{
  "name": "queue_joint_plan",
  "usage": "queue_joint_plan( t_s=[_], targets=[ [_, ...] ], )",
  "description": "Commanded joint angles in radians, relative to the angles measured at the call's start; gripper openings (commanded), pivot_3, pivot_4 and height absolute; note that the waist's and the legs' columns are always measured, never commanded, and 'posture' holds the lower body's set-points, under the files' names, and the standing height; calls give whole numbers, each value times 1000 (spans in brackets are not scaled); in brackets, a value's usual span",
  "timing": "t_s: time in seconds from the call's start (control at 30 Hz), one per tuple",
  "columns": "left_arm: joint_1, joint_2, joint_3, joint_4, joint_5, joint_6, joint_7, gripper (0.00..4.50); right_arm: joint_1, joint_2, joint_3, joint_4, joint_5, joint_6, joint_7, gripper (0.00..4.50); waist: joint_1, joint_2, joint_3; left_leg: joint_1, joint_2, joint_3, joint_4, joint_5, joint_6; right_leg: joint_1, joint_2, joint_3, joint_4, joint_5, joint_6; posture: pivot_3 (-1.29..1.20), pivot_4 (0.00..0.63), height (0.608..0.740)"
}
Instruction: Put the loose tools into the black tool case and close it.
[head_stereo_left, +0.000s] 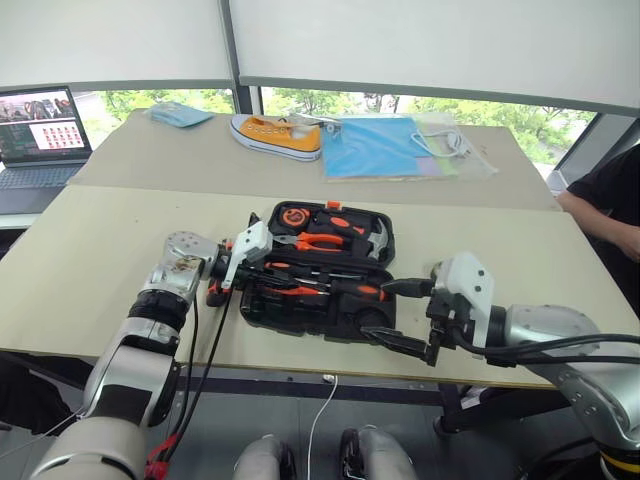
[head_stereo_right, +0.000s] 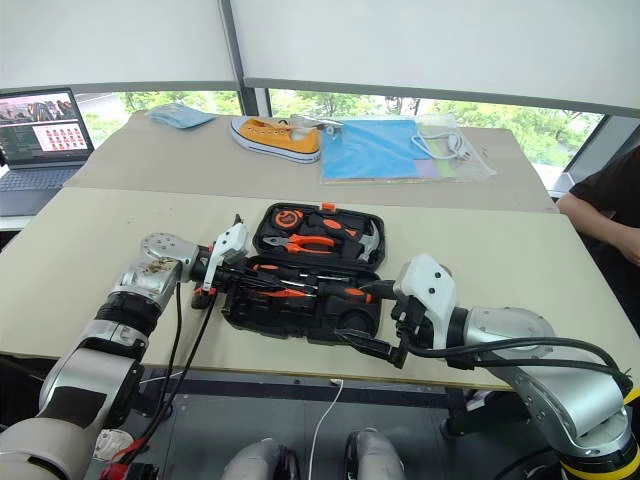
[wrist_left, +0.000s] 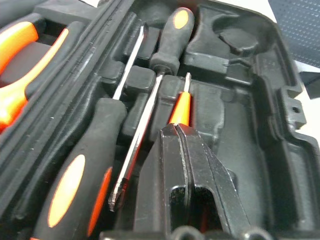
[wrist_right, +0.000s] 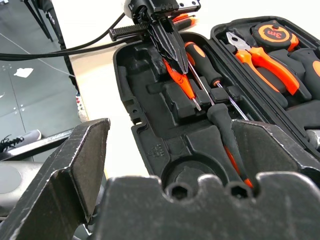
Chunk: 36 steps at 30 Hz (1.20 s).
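Black plastic tool case (head_stereo_left: 318, 275) is lying open near the beige table's (head_stereo_left: 90, 260) front edge, holding two orange-and-black-handled screwdrivers (wrist_right: 220, 115), orange pliers (wrist_right: 262, 60) and a tape measure (wrist_right: 272, 34). Left gripper (wrist_right: 172, 52) is pinching a slim orange tester screwdriver (wrist_left: 180, 105) inside it; right gripper (head_stereo_left: 405, 318) is hanging with jaws spread.

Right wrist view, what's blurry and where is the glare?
Right wrist view: the right gripper's own fingers loom soft and out of focus, the tool case behind is sharp, and the tabletop washes out to white. Left wrist view: the near black fingers are slightly soft.

The beige bench (head_stereo_left: 90, 260) carries the open black tool case (head_stereo_left: 320, 272) at its centre. On the farther bench (head_stereo_left: 200, 150), a yellow shoe (head_stereo_left: 276, 136) lies at twelve o'clock, blue sheets (head_stereo_left: 372, 146) at one, and a laptop (head_stereo_left: 38, 135) at ten.
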Motion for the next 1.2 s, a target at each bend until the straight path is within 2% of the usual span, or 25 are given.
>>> queue_joint_plan(
  t_s=[0.03,0.43,0.53,0.73,0.87,0.97,1.07,1.2],
  targets=[
    [8,3,2,42,29,-36,19,25,1,-2,-28,-29,23,2,-8,4500,0,0,0,0,0,0,0,0,0,0,0,0,0,0,0,0,150,718],
    [41,18,23,15,12,-25,19,25,-12,-10,-22,-17,18,-4,9,4500,-5,0,0,7,0,0,0,-1,1,8,-3,0,-1,0,0,0,150,718],
    [106,97,133,-186,-89,160,66,694,-67,-7,-2,22,12,-10,30,4500,-20,0,0,8,1,0,-1,-1,1,8,-3,0,-1,0,0,0,150,718],
    [420,234,410,-694,-244,554,318,2898,-158,16,49,125,-28,-58,84,4500,-34,0,0,9,3,-2,-4,0,-2,8,-2,2,-1,0,0,0,150,718],
    [659,257,607,-937,-301,718,483,4397,-194,27,95,172,-49,-94,141,4500,-24,0,0,10,2,-3,-5,0,-1,9,-3,4,-2,-1,0,0,150,718],
    [749,251,675,-1043,-331,809,573,4474,-221,35,124,205,-69,-119,181,4500,-6,0,0,10,2,-3,-5,-1,-1,10,-4,2,-3,-1,0,0,150,718],
    [748,245,669,-1091,-330,892,680,4474,-244,45,143,235,-86,-136,205,4500,12,0,0,9,0,-3,-6,-6,-8,10,-8,0,-3,-1,0,0,150,718],
    [594,202,623,-1080,-350,1139,859,4474,-260,63,159,252,-105,-150,214,4500,20,0,0,9,-2,-4,-8,-6,-9,11,-10,0,-4,0,2,0,150,718]
  ],
)
